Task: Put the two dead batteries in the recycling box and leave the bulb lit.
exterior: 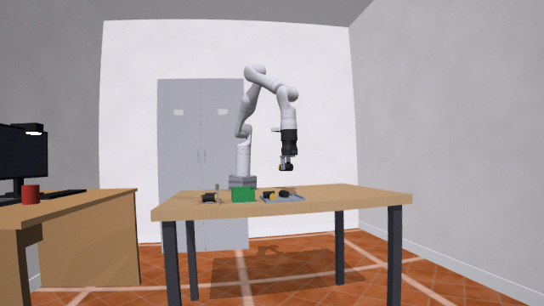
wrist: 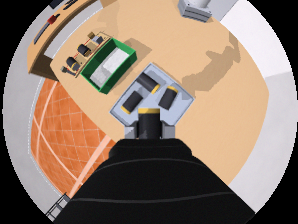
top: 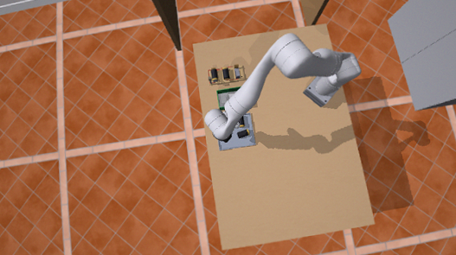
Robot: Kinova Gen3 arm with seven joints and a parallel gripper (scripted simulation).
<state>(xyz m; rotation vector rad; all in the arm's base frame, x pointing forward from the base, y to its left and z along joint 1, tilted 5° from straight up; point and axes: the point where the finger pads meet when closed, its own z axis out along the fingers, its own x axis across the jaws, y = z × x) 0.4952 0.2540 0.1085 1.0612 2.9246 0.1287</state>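
Note:
My gripper (exterior: 286,165) hangs well above the table, over the grey tray (exterior: 282,198). It is shut on a black battery with a yellow end (exterior: 286,167), which also shows at the fingertips in the wrist view (wrist: 148,123). Below it, loose batteries (wrist: 147,83) (wrist: 166,98) lie on the tray (wrist: 152,99). The green recycling box (wrist: 108,64) stands upright beside the tray, and looks empty. Beyond it is the battery holder (top: 230,73), with two batteries seated and one slot bare. I cannot tell if the bulb (exterior: 217,187) is lit.
The arm's base (exterior: 242,181) stands at the table's back edge behind the green box. A wooden desk (exterior: 64,204) with a monitor and a red cup stands to the left of the table. A grey cabinet is against the back wall.

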